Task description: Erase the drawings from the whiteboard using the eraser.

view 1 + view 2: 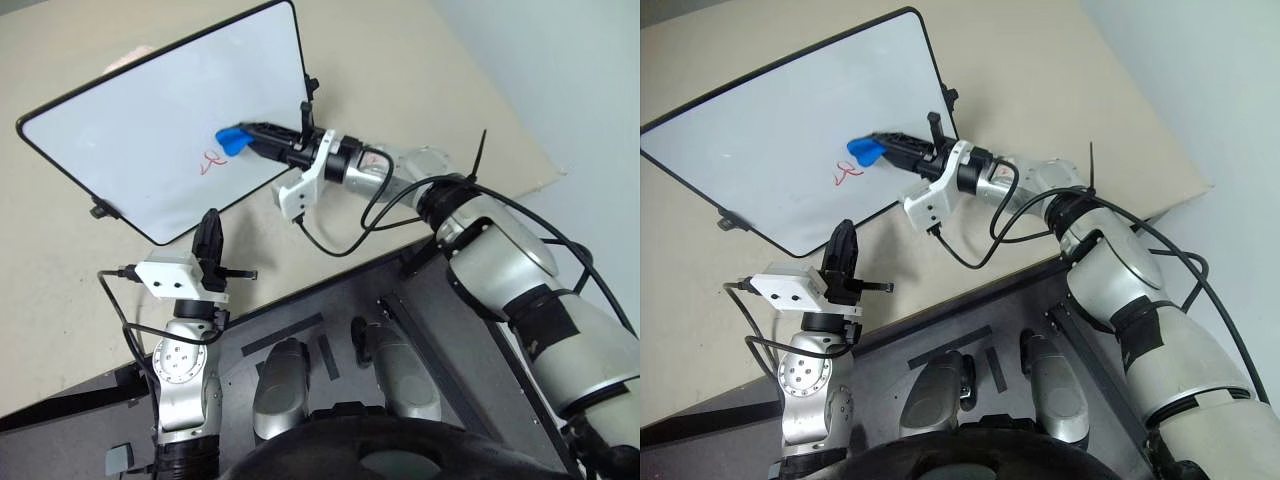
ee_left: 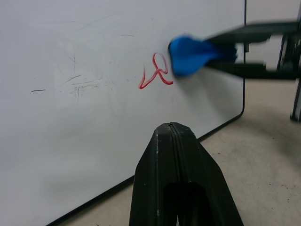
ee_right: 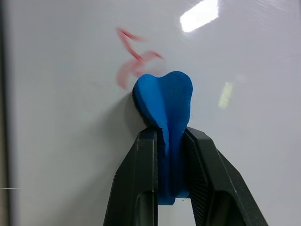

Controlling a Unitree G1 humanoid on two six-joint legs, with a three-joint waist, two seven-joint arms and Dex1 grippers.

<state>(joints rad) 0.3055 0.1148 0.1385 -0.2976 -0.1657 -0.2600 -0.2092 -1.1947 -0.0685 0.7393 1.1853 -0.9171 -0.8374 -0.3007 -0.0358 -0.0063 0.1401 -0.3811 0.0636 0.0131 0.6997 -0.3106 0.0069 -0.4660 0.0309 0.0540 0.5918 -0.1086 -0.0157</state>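
The whiteboard (image 1: 140, 130) lies tilted on the beige table, black-framed. The drawings (image 1: 211, 162), a small red looped scribble, sit near its middle-right. My right gripper (image 1: 258, 139) reaches over the board's right edge, shut on the blue eraser (image 1: 234, 141). The eraser's blue head rests against the board right beside the scribble (image 3: 134, 66), touching its edge. My left gripper (image 1: 208, 237) stands shut just off the board's near edge, pointing at the board, with nothing in it; its closed fingers (image 2: 174, 179) show below the scribble (image 2: 155, 73).
The beige table (image 1: 420, 70) runs past the board on all sides; its right edge drops off at the far right. Small black knobs (image 1: 101, 210) stick out from the board's frame. Faint grey marks (image 2: 77, 84) remain on the board left of the scribble.
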